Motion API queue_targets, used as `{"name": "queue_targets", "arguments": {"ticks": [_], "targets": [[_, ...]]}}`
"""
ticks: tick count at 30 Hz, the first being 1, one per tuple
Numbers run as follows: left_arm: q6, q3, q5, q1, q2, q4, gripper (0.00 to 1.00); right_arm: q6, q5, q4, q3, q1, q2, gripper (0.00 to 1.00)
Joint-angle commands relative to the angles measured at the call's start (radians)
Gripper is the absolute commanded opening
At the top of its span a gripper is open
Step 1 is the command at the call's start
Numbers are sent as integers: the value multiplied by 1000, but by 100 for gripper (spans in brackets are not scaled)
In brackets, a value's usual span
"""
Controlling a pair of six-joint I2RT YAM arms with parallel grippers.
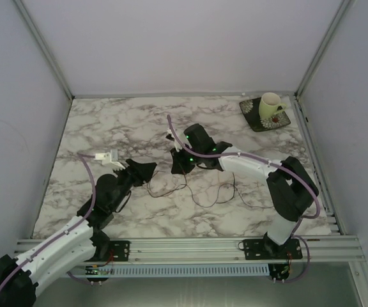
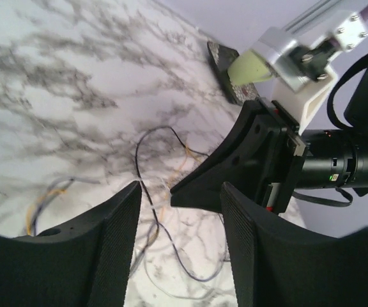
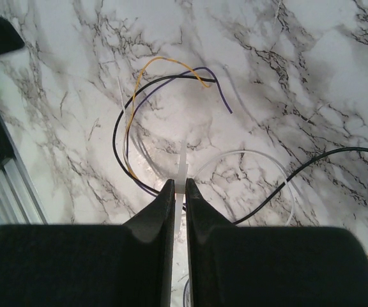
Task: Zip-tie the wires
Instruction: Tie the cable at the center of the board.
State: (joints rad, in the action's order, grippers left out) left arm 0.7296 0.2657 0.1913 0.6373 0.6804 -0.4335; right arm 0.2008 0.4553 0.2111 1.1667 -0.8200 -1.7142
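Observation:
The wires (image 3: 131, 125) are thin black, orange, purple and white strands lying in loose loops on the marble table (image 1: 107, 121). In the top view they (image 1: 200, 197) curl in front of both grippers. My right gripper (image 3: 179, 187) is shut on a white zip tie (image 3: 183, 163), whose strip sticks out past the fingertips, above the wire loops. In the top view the right gripper (image 1: 179, 169) points down at the table middle. My left gripper (image 1: 147, 171) is just to its left. In the left wrist view it (image 2: 179, 217) is open and empty, with wires (image 2: 139, 160) on the table beyond its fingers.
A pale green cup (image 1: 271, 106) stands on a dark square coaster (image 1: 260, 121) at the back right corner. The right arm's black wrist (image 2: 337, 160) fills the right of the left wrist view. Metal frame rails (image 1: 190, 246) run along the near edge.

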Motion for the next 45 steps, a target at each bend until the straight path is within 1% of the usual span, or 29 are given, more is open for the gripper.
{"name": "queue_targets", "arguments": {"ticks": [1, 4, 8, 11, 15, 22, 25, 28, 34, 40, 45], "targets": [[228, 31, -66, -5, 54, 31, 52, -17, -49, -44, 1, -23, 35, 0], [303, 42, -101, -5, 102, 45, 49, -18, -63, -47, -4, -29, 42, 0], [380, 47, -121, -4, 158, 18, 45, -18, -69, -52, -11, -35, 49, 0], [388, 70, -140, -5, 215, 12, 45, -18, -73, -55, -12, -40, 52, 0], [395, 85, -177, -4, 304, -47, 44, -18, -72, -57, -12, -44, 54, 0], [392, 95, -169, -4, 399, -95, 42, -9, -70, -58, -13, -45, 55, 0], [392, 92, -175, -4, 428, -146, 40, -9, -69, -60, -12, -45, 55, 0], [386, 100, -185, -4, 452, -183, 39, -8, -69, -60, -11, -45, 52, 0], [361, 118, -174, -3, 480, -185, 32, -9, -64, -60, -15, -48, 52, 0], [362, 109, -154, -2, 507, -201, 28, -7, -60, -61, -15, -50, 54, 0], [373, 89, -112, -3, 487, -232, 22, -8, -66, -60, -20, -50, 56, 0]]}}
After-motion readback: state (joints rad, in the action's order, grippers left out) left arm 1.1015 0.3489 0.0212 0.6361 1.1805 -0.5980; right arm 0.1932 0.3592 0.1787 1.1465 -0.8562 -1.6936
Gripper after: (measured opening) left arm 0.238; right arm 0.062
